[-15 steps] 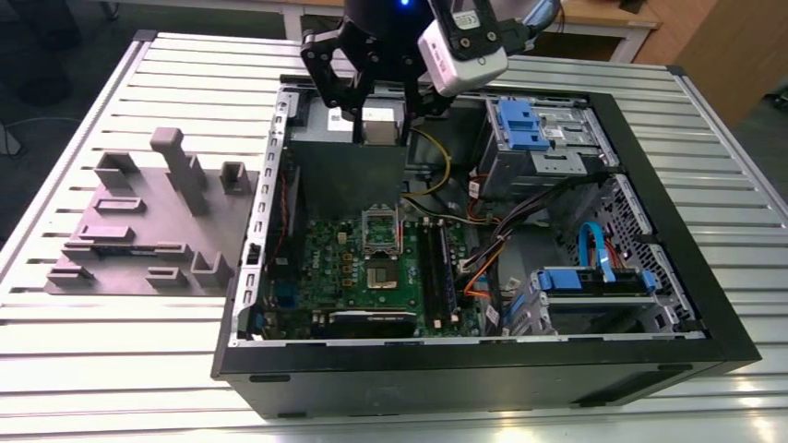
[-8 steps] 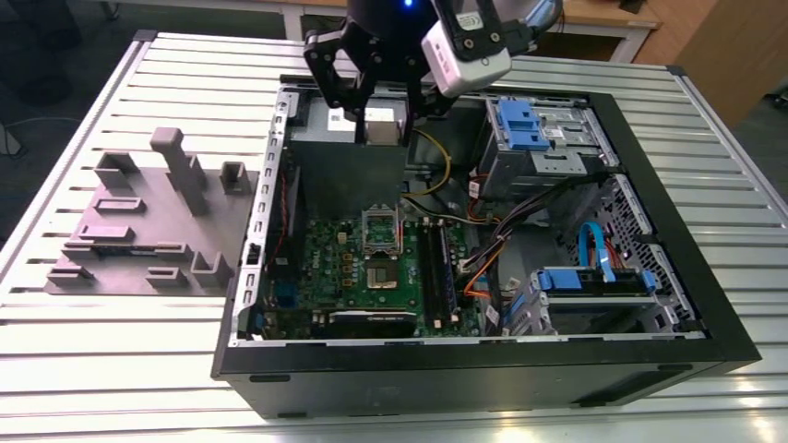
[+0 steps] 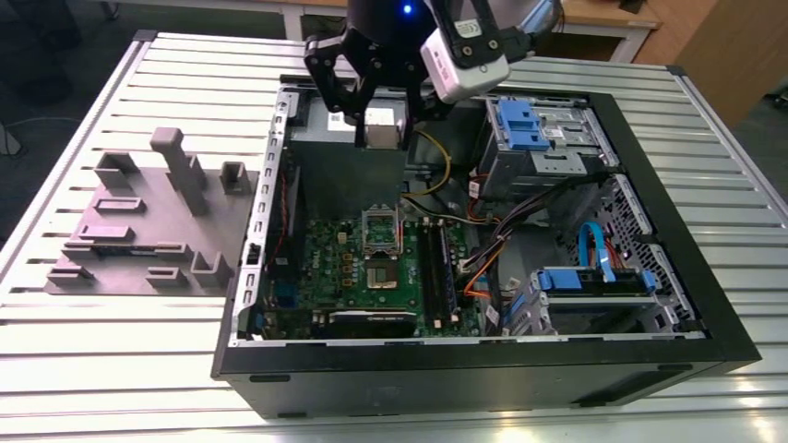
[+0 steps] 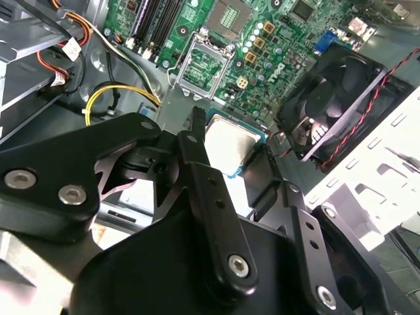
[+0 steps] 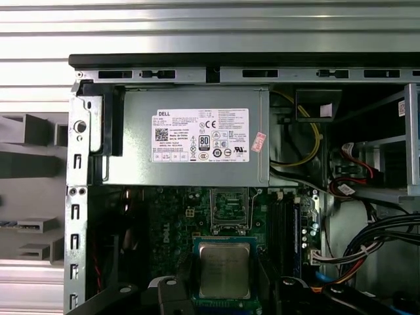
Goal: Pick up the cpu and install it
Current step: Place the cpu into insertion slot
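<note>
Ribbed metal table [image 3: 99,351] carries, at the exterior view's left, one grey fixture block [image 3: 148,221]. Beside it lies one open computer case [image 3: 493,369], containing one green motherboard [image 3: 357,277] with one socket [image 3: 382,233]. Above the case hangs one gripper [image 3: 383,120], its fingers [image 4: 197,154] drawn narrow onto one cpu [image 5: 224,269], which is held in the air, apart from the socket. Fingers cover two cpu edges, and another edge is cut off in the first wrist view. At the exterior view's right are two blue drive caddies [image 3: 523,120], the second [image 3: 591,280] among indistinct cables.
</note>
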Controlling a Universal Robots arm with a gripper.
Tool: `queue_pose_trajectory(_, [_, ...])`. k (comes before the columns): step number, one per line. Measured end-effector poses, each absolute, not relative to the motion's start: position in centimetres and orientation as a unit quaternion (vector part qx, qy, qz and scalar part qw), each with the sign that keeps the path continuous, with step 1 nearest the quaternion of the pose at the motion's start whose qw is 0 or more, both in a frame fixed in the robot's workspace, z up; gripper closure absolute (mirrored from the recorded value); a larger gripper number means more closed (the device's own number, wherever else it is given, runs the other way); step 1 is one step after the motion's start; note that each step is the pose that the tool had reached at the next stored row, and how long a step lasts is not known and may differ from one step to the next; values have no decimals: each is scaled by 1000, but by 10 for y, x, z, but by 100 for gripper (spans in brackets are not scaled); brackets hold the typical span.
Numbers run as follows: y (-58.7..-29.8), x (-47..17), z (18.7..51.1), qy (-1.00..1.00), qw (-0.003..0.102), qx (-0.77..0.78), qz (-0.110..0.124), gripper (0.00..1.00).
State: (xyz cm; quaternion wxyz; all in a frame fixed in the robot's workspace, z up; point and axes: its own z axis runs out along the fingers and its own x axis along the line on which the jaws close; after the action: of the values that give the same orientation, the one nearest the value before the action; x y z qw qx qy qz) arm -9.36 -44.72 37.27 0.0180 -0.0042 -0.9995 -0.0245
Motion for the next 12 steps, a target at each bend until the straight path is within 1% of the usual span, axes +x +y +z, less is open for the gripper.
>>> queue_pose_trajectory(12, [-448, -94, 369, -1000, 18, -4, -25, 53])
